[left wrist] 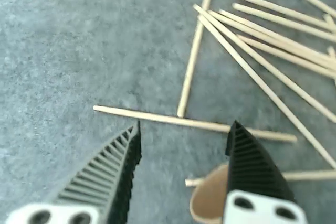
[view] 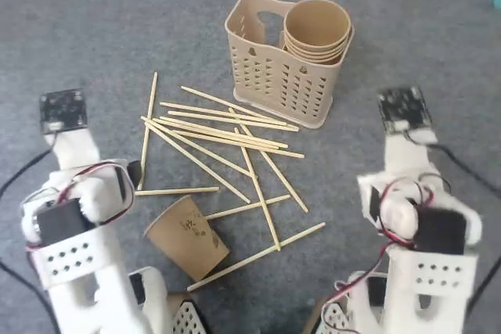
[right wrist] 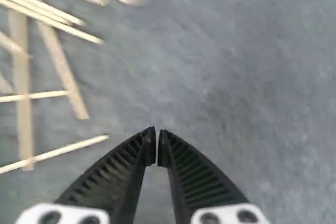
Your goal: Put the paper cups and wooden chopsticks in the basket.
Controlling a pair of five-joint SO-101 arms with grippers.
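Chopstick (left wrist: 157, 117), judged light, stiff, slippery, is best pinched mid-shaft by L gripper (left wrist: 186, 125) (spread, empty); R gripper (right wrist: 156, 129) clenched, empty.

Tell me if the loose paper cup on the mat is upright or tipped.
Tipped. The paper cup lies on its side on the grey mat, side wall facing up, outside the basket.

A beige perforated plastic basket (view: 270, 76) stands upright, a nested stack of brown paper cups (view: 317, 27) inside. 1 more brown paper cup (view: 188, 236) lies on its side among scattered pale wooden chopsticks (view: 223, 132).
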